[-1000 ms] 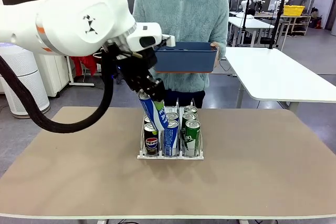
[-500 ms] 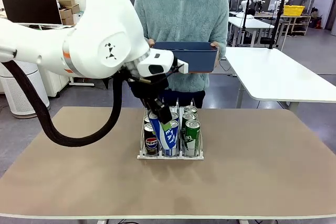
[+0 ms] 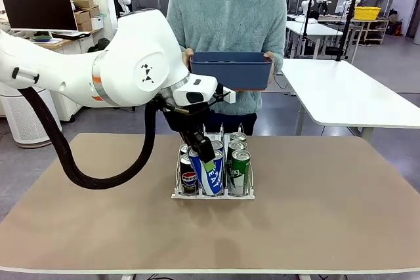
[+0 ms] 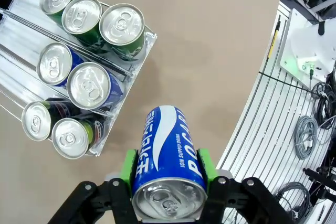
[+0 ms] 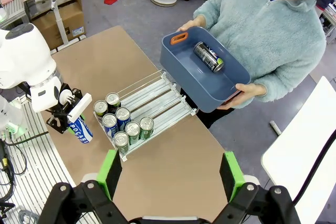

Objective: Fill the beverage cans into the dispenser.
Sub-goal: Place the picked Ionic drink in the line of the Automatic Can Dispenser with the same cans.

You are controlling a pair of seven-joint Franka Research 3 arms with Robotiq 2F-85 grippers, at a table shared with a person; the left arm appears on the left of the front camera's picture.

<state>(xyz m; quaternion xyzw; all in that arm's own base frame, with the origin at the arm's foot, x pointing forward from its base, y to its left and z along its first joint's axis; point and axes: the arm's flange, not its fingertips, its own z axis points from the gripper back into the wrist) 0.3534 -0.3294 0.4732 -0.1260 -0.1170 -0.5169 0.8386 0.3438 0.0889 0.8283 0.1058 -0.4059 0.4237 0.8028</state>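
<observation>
L grip (image 4: pixel 167 167) clamped on blue can (image 4: pixel 164 142) | seemingly just off dispenser (image 3: pixel 180 195) front | R grip (image 5: pixel 170 176) wide, empty

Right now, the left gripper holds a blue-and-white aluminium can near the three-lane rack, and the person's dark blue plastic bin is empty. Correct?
No. The dark blue plastic bin is not empty: the right wrist view shows one black can lying in it. The left gripper does hold the blue-and-white aluminium can near the three-lane rack.
</observation>
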